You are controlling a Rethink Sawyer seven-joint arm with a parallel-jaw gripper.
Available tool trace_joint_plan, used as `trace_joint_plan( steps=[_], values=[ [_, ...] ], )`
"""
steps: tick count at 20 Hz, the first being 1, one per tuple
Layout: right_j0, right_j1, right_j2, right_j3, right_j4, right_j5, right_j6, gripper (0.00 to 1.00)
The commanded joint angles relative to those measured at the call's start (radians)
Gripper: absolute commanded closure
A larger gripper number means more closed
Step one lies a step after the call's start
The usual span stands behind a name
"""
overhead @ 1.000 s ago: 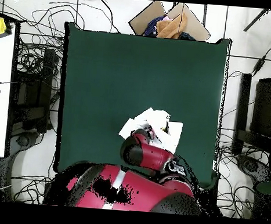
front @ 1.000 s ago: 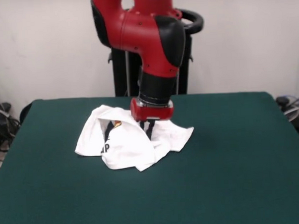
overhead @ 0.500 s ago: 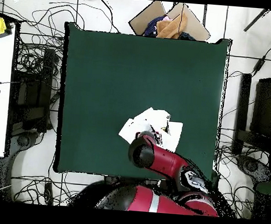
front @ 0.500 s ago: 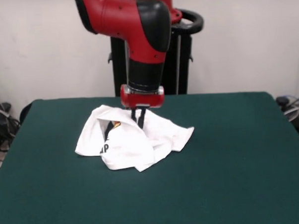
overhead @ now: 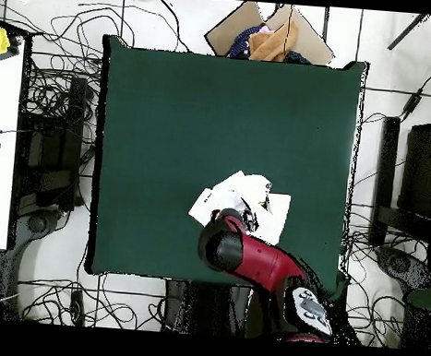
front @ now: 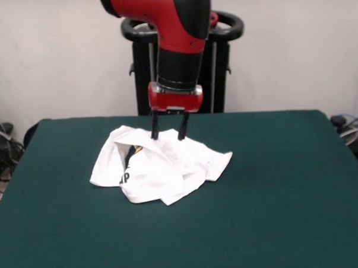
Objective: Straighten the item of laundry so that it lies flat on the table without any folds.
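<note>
since a moment ago the gripper (front: 168, 134) has lifted off the cloth and spread apart; earlier its two fingers were pinched together down in the shirt's far fold, and now they stand clearly separated with nothing between them, tips hovering well above the far edge of the item of laundry (front: 158, 164). the shirt itself looks almost unchanged in shape from before.

the shirt sits as a crumpled white heap toward the far, left-of-centre part of the table (front: 277, 213) in the front view. it is doubled over on itself, with a raised fold along the far-left side, a flap trailing off to the right, and only a scrap of black lettering and a bit of orange print showing in the opening on the left. in the overhead view the arm covers part of the cloth (overhead: 245, 199).

judging by this, the task is early: a release has just finished and the shirt is far from flat. the next move likely calls for a fresh grasp on an outer edge, perhaps the right flap or the raised far fold, then a pull outward to open the layers.
</note>
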Motion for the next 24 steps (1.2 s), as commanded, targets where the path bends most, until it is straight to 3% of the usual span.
trace_joint_plan(
  steps=[1, 8, 12, 15, 20, 24],
  values=[
    [0.114, 0.015, 0.029, -0.003, 0.119, -0.035, 0.32, 0.0],
    [0.13, 0.281, -0.006, -0.126, 0.115, -0.326, 0.294, 0.0],
    [0.08, 0.354, 0.027, -0.178, 0.087, -0.293, 0.229, 0.0],
    [0.086, 0.36, 0.009, -0.182, 0.092, -0.311, 0.208, 0.0],
    [0.17, 0.31, -0.077, -0.152, 0.159, -0.315, 0.192, 0.0],
    [0.183, 0.294, -0.084, -0.154, 0.166, -0.287, 0.194, 0.0]
  ],
)
